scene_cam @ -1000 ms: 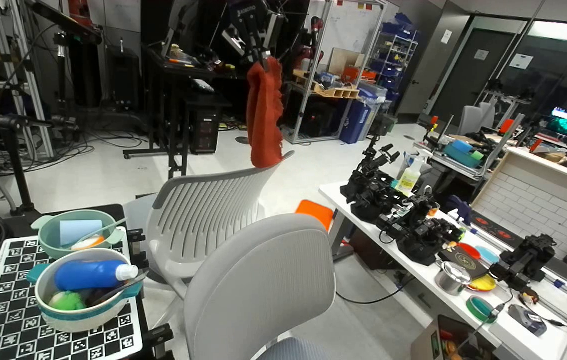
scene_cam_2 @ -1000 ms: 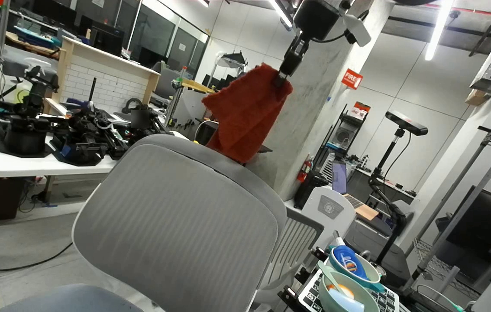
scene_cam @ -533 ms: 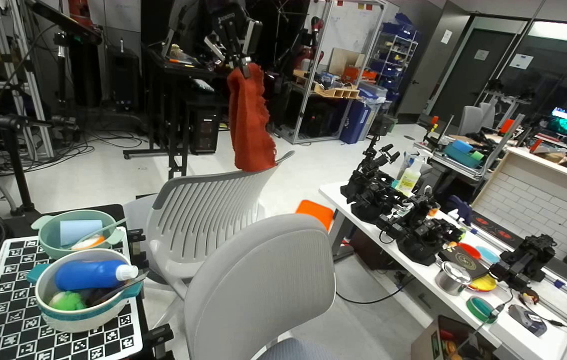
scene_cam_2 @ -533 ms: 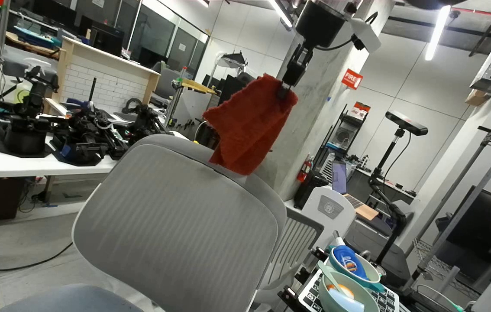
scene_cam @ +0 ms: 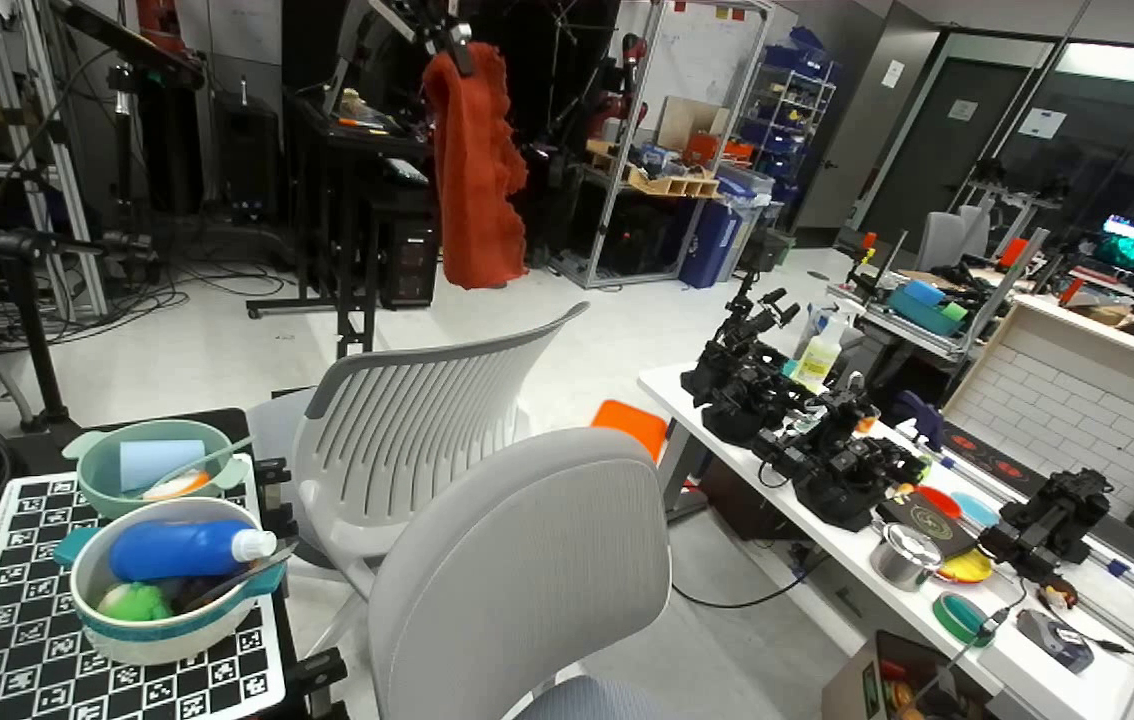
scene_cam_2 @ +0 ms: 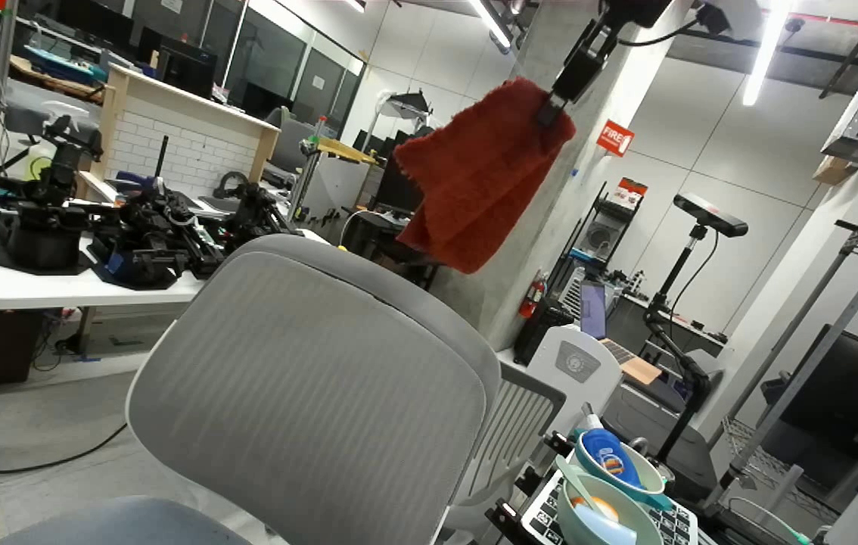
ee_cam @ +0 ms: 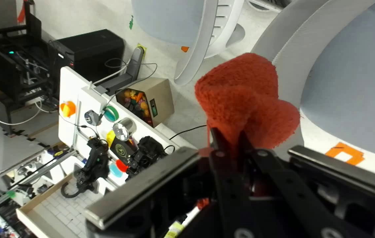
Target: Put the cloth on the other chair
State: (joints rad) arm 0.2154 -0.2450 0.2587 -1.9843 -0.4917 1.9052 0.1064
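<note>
Pale floor lies below; the gripper points down, pinching cloth.

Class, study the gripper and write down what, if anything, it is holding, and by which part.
The gripper holds the orange-red cloth, pinched at its upper edge; the rest hangs below the grip.

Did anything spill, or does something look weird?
No spill that I can see. The blue bottle looks a bit odd: it lies on its side in a white-and-teal bowl, though bottles usually stand up. The orange-red cloth hanging from the gripper looks fine.
</note>
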